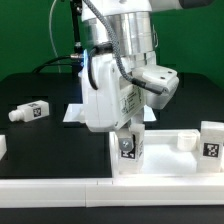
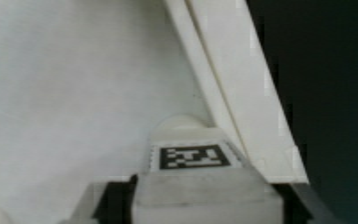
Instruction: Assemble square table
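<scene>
Between gripper (image 2: 197, 200) jaws, smooth white leg (image 2: 195, 140)

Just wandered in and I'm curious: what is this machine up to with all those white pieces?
A robot arm is putting together a small square table. Its hand sits around a short white tagged leg that stands upright on the white table slab, close to its raised rim. It is gripping the leg. A second leg stands toward the exterior view's right, and a third leg lies on the black table at the exterior view's left.
</scene>
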Robot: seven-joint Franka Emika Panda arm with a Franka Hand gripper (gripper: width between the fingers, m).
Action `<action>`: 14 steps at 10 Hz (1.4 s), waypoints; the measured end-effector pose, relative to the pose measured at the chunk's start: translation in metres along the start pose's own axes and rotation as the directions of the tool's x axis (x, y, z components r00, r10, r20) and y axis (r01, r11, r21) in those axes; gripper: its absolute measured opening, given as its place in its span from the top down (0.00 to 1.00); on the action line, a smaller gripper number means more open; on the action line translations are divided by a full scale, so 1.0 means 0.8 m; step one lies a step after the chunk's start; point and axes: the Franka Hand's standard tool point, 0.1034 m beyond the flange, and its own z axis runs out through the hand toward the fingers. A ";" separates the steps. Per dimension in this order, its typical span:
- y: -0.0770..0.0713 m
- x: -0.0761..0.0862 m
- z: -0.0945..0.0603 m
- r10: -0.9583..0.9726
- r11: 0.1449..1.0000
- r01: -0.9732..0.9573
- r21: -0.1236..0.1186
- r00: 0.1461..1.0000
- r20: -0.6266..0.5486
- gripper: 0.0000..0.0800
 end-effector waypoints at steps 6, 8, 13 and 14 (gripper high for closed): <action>0.005 -0.013 -0.002 -0.635 0.771 0.634 -0.057 0.773 0.008 0.19; 0.003 -0.014 -0.006 -0.855 0.516 0.852 -0.088 0.519 0.017 0.19; -0.001 -0.009 -0.007 -0.960 0.273 0.957 -0.100 0.278 0.038 0.45; -0.001 -0.001 -0.007 -0.941 0.332 0.937 -0.108 0.337 0.032 0.45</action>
